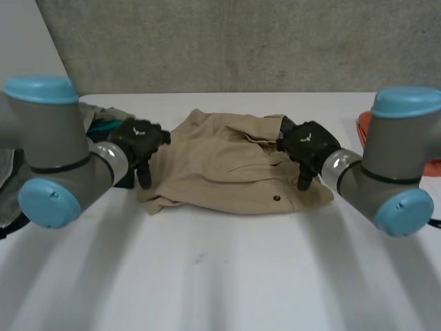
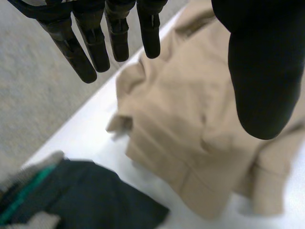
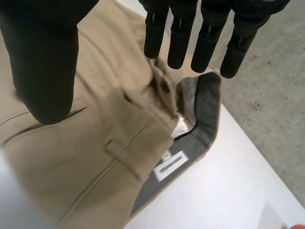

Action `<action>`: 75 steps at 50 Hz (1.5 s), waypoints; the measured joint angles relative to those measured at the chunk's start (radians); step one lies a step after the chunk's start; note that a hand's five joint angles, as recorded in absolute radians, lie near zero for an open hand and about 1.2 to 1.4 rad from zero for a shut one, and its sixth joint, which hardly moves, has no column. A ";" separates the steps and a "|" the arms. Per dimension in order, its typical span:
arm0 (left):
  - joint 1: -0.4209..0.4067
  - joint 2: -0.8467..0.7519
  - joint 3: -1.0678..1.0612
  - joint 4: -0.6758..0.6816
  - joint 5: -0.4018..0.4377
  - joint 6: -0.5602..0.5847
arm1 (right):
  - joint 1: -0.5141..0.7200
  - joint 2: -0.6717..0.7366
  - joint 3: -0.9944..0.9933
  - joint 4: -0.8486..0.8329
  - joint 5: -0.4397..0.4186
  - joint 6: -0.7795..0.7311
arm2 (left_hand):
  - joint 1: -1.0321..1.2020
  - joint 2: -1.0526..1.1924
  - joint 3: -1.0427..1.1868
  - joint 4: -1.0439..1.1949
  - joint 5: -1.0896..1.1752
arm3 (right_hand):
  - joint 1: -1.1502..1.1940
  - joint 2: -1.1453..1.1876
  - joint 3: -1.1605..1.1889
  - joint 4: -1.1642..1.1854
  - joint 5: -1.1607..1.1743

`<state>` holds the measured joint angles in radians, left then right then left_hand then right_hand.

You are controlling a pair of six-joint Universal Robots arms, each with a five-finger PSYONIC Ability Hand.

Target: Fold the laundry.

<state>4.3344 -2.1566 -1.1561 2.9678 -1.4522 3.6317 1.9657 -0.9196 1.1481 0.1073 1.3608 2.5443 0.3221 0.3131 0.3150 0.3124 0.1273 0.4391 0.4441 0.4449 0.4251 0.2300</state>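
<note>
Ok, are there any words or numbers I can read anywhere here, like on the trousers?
Nothing here can be read as words or numbers.
On the white label inside the waistband of the tan trousers: a dark line of print, too blurred to read.
On the back of the left robot hand and the right robot hand: a small white mark each, too small to read.

Head camera overlooks table; close wrist cameras share trousers (image 1: 227,172).

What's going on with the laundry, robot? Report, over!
Left hand open at the tan pants' edge. Right hand open over the waistband. Pants rumpled, not yet folded. Dark clothes lie beside left hand.
</note>
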 measured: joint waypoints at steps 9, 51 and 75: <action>-0.005 -0.109 0.191 -0.032 0.039 0.001 | 0.005 0.202 -0.305 0.092 -0.014 0.031 | -0.009 -0.006 -0.006 -0.004 -0.007 | 0.000 0.000 0.000 0.000 0.007; -0.065 -0.140 0.442 -0.129 -0.019 0.041 | -0.025 0.233 -0.529 0.181 -0.040 0.107 | 0.815 0.878 0.868 0.881 0.865 | 0.649 0.722 0.730 0.765 0.755; -0.073 0.517 0.370 -0.197 0.026 -0.160 | -0.132 -0.479 -0.440 0.277 -0.077 0.227 | 0.815 0.880 0.871 0.882 0.865 | 0.650 0.722 0.742 0.769 0.762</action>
<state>4.2611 -1.6398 -0.7864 2.7709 -1.4263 3.4712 1.8335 -1.3991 0.7084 0.3839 1.2841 2.7717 1.1374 1.1930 1.1858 1.1941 0.9919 1.0888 1.1659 1.1865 1.1944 0.9922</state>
